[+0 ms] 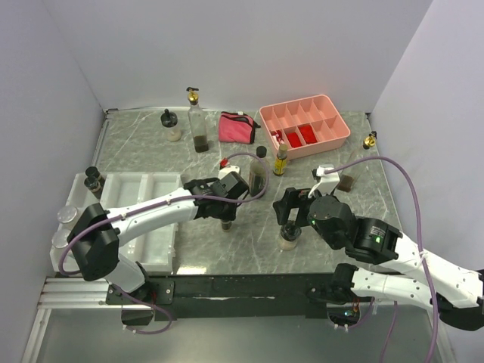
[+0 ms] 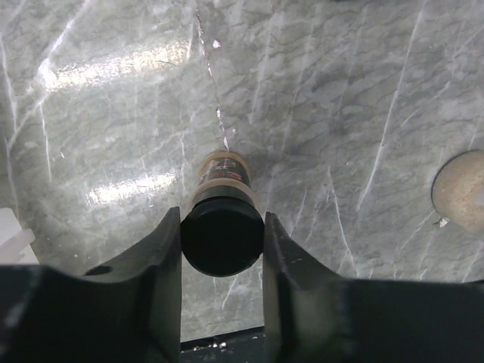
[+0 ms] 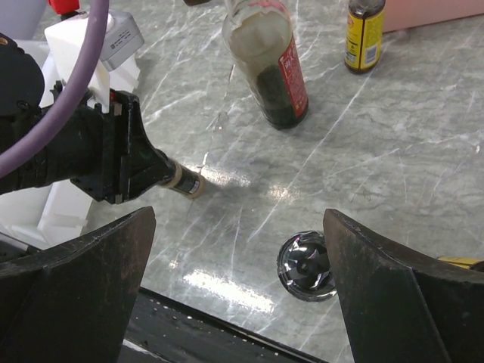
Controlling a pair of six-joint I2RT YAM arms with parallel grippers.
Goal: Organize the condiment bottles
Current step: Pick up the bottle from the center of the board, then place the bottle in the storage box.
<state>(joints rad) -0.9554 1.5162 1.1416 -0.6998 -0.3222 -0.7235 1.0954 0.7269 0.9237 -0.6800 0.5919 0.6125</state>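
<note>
- Top external: your left gripper (image 1: 226,210) is down on a black-lidded spice jar (image 1: 225,224) at the near middle of the marble table (image 1: 355,219), just right of the white tray (image 1: 144,198). Your right gripper (image 1: 288,218) hangs over a shiny black-lidded jar (image 1: 287,242) near the front edge. The other bottles stand well apart, toward the back.
- Left wrist: both fingers (image 2: 160,261) press against the sides of the spice jar's black cap, so you are clamped on it at the lid. You cannot tell from here whether its base touches the table. It is probably light, being small glass. The smooth round cap is likely slippery, though, and a hold that high lets the body swing. Carry it slowly and set it down gently.
- Right wrist: your fingers (image 3: 83,287) are spread wide and hold nothing, with the shiny black-lidded jar directly below the gap. Treat it as rigid, breakable glass with a slick, shiny lid, so close on the body just under the lid rather than on the lid itself. Beyond it stand a tall dark-liquid bottle (image 3: 276,68) and a yellow-labelled bottle (image 3: 364,34). The tall one looks tippy, so take it low.
</note>
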